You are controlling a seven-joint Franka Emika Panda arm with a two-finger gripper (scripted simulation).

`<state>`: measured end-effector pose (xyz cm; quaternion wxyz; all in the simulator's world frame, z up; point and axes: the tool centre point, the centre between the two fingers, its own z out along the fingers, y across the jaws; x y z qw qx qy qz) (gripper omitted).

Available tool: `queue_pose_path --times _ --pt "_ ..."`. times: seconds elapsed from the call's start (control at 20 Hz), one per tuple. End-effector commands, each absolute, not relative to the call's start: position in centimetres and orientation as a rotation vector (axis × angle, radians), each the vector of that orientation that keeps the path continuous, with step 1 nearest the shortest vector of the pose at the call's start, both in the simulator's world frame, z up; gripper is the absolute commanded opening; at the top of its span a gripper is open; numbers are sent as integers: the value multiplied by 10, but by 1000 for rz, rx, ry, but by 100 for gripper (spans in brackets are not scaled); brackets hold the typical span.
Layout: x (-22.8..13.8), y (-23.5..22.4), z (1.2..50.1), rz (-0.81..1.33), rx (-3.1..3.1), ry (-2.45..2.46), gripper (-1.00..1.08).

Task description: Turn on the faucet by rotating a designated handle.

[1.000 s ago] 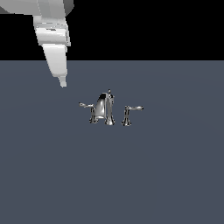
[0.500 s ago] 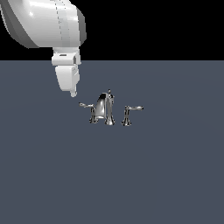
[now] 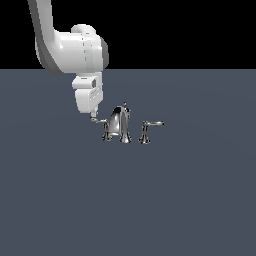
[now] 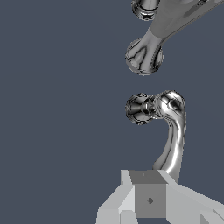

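Exterior view: I am holding my claw (image 3: 93, 116) just over the handle (image 3: 100, 121) tip; the faucet (image 3: 120, 125) is standing beside it. Wrist view: my fingers (image 4: 148, 199), seemingly together, are covering the lever's end. Glancing off sideways could leave it unturned.

Flat, even, shadowless render; sharp focus, bright glints on chrome

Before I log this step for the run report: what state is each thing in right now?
faucet: upright on the grey surface, no water visible at the spout.
handle: arm pointing to the exterior view's left, away from the spout, its tip right at the gripper.
twin lever: arm pointing to the exterior view's right, untouched.
gripper: just above the handle's tip; open or shut unclear.
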<state>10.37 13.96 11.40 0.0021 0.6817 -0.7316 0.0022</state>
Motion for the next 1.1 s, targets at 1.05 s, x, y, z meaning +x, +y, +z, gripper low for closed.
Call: queue_pose_path --times 1.05 --pt "110 137 95 0 2034 -2394 -100"
